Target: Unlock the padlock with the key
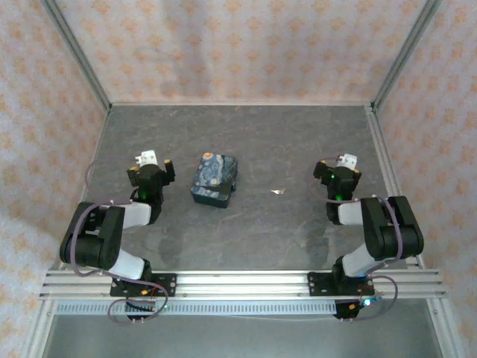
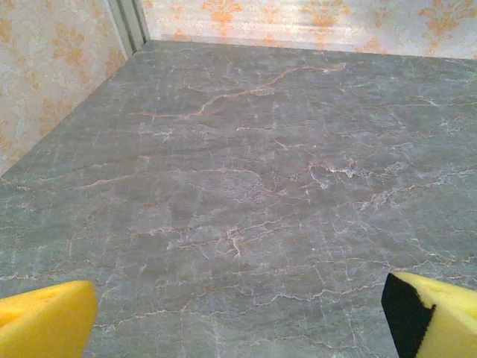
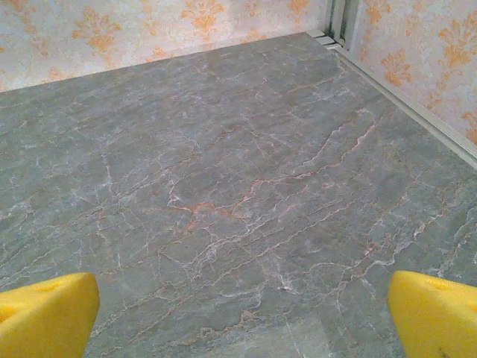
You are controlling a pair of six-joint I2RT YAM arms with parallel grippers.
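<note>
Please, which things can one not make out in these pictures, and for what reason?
- Key, top view: too small to tell its shape or which way it points.
- Starry tin, top view: blurred, so any lock or keyhole on it cannot be made out.
- Left pincer and right pincer, wrist views: the yellow fingertips are cut off by the bottom edge.

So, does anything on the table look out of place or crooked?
The starry blue tin sits slightly turned against the table edges, and the tiny key lies alone to its right. Nothing looks spilled or damaged.
</note>
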